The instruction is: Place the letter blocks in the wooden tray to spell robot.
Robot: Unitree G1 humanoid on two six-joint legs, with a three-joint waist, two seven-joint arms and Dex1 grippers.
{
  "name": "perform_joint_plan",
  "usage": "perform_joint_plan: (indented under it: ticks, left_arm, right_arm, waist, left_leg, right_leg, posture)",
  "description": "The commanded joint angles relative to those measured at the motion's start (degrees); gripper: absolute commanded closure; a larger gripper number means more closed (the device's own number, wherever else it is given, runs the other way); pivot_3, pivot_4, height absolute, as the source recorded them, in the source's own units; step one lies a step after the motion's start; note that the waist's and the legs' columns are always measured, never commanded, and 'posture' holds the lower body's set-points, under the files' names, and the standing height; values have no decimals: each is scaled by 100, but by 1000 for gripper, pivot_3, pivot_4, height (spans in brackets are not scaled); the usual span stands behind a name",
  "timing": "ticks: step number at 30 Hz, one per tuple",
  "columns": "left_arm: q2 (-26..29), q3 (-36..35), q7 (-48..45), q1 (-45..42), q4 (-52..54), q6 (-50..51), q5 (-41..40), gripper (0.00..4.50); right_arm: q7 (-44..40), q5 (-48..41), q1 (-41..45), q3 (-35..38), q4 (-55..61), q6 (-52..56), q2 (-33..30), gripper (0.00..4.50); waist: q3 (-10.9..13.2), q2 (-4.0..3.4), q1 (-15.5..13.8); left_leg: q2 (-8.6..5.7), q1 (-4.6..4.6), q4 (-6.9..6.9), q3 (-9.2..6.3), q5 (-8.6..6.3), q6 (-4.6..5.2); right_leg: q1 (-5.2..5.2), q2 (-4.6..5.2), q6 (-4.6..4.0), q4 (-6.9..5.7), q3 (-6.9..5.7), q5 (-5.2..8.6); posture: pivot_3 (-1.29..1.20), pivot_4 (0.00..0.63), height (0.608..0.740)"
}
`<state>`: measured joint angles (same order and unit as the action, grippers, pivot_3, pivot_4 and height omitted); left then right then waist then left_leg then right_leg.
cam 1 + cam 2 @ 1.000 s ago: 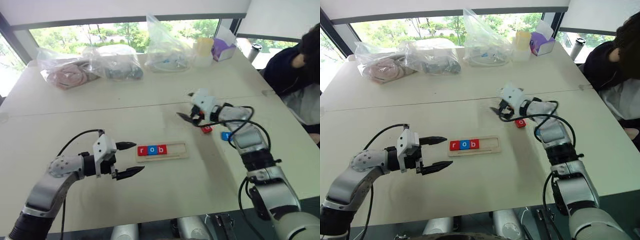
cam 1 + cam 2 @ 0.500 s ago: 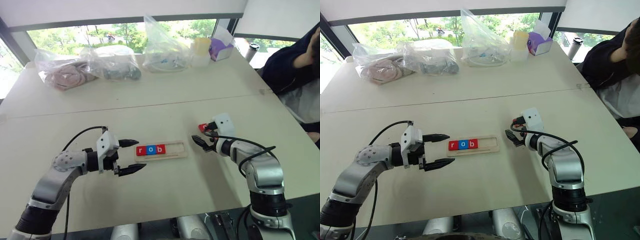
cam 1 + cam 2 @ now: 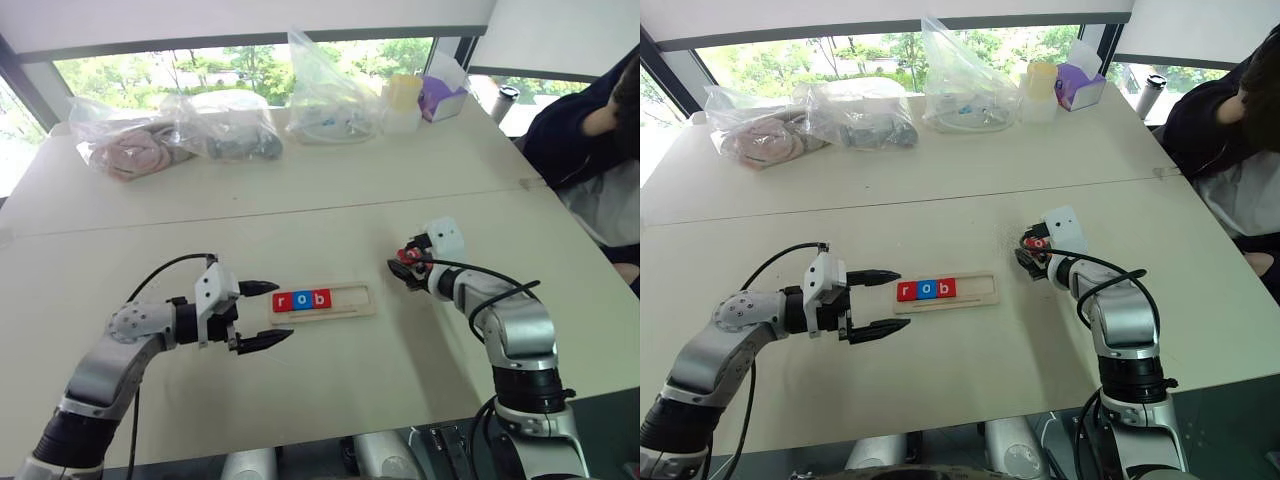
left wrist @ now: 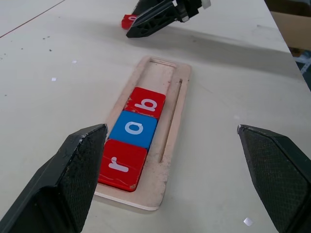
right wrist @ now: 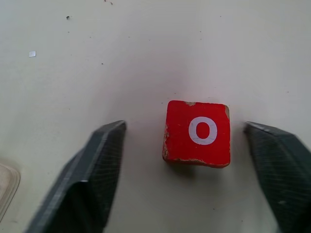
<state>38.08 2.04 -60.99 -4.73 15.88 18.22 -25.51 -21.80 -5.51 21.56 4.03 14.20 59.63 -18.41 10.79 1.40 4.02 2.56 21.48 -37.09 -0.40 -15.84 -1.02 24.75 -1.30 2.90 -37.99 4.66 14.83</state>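
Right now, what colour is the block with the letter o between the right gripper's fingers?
The o block is red with a white letter, clearest in the right wrist view.

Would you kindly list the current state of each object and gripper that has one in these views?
Long pale wooden tray: flat on the table, three slots filled, far end empty.
Red r, blue o, red b letter blocks: seated in the tray, letters up.
Red square o block: lying flat on the table, between the right gripper's fingers, not gripped.
Left gripper: open, empty, beside the tray's r end.
Right gripper: open around the o block.
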Motion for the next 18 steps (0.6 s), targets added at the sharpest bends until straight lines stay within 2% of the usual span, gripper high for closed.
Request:
perform_joint_plan:
  ticks: [1,2,3,7,13,18]
  left_arm:
    - [-5,-47,-36,18,176,-100,-78,0]
    - [-16,-47,-59,9,172,-118,-95,0]
    - [-30,-46,-78,10,170,-143,-109,0]
    - [-135,-73,-151,-41,127,-261,-194,0]
    - [-272,-72,-193,-320,-66,-227,-262,0]
    - [-347,24,-273,-403,-154,-268,-218,0]
  right_arm:
    - [57,-158,152,-60,112,38,71,2344]
    - [82,-176,168,-68,159,90,78,2989]
    - [108,-196,163,-70,232,152,83,3359]
    - [272,-290,-95,-44,950,883,50,3337]
    - [461,-572,-883,-36,2649,2375,122,3337]
    - [777,-493,-1107,14,3123,2850,372,3337]
  waist:
    - [0,0,0]
    - [0,0,1]
    - [0,0,3]
    - [0,0,-12]
    - [-1,1,-16]
    - [-1,1,2]
  left_leg:
    - [0,0,0,0,0,0]
    - [0,0,0,0,0,0]
    - [0,0,0,0,0,0]
    - [0,2,1,-1,0,0]
    - [-3,9,3,-8,0,0]
    - [-2,1,3,-4,0,0]
  right_leg:
    - [0,0,1,0,0,1]
    - [0,0,0,0,0,2]
    - [0,0,0,0,0,2]
    - [1,0,0,0,0,2]
    - [3,5,8,3,-2,8]
    - [2,4,5,2,-1,9]
  posture:
    - [0,150,740]
    - [0,150,740]
    - [0,150,740]
    - [0,150,740]
    - [0,150,740]
    - [0,150,740]
